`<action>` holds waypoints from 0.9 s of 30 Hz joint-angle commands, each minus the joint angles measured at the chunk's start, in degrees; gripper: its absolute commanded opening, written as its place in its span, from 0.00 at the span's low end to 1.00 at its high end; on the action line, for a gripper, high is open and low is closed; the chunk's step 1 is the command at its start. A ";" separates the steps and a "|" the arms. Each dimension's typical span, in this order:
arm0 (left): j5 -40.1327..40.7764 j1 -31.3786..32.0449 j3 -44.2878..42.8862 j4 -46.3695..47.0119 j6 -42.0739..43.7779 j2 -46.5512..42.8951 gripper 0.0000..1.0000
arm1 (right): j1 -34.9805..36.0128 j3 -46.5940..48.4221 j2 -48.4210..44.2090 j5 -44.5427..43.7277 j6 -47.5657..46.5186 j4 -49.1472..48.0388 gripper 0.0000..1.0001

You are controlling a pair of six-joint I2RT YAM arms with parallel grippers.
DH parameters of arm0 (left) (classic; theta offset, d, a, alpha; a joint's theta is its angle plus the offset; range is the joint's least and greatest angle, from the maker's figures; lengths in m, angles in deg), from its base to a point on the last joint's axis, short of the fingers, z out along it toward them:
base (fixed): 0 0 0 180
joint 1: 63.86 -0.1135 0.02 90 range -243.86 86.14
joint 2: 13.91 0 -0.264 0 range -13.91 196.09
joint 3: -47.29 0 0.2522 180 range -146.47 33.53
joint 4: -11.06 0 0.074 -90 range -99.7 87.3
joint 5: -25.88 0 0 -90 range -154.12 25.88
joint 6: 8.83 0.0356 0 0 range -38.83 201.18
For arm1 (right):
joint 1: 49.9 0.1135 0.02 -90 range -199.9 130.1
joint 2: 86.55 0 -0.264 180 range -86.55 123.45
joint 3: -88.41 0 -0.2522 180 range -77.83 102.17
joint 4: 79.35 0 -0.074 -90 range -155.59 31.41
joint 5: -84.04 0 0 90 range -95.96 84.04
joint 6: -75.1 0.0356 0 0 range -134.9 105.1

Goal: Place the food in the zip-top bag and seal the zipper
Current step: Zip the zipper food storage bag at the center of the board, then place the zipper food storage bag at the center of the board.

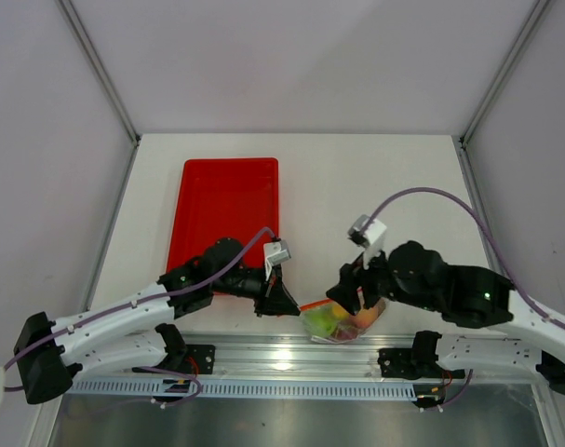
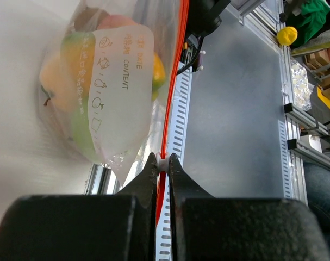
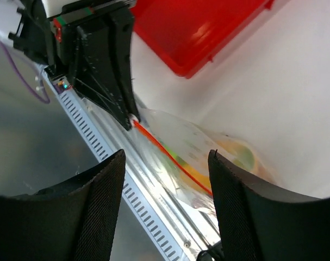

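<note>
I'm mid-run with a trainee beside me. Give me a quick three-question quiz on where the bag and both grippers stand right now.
1. True or false: fruit shows inside the zip-top bag.
2. What is the left gripper pinching? A) the zipper B) a loose fruit on the table C) nothing at all
3. Fill in: over the bag, the right gripper has its jaws ____.

Key: 1 true; 2 A, at the strip's end; 3 open, fingers wide apart with nothing held.
</note>
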 commanded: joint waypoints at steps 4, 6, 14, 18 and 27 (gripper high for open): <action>-2.34 -0.40 -4.85 -0.67 0.97 -1.66 0.01 | -0.47 6.90 11.86 13.53 -9.34 0.92 0.63; -2.42 -0.40 -4.94 -0.50 0.97 -1.75 0.00 | -1.61 6.20 12.74 17.84 -10.22 0.31 0.62; -3.65 -0.31 -4.94 0.47 1.06 -1.66 0.01 | -7.76 3.12 12.92 29.09 -12.25 -0.92 0.60; -4.18 -0.31 -5.03 0.82 1.15 -1.49 0.01 | -8.64 1.98 14.76 32.00 -13.65 -0.57 0.59; -4.27 -0.31 -4.94 0.73 1.32 -1.66 0.01 | -9.87 -0.66 17.58 34.11 -15.41 -1.27 0.52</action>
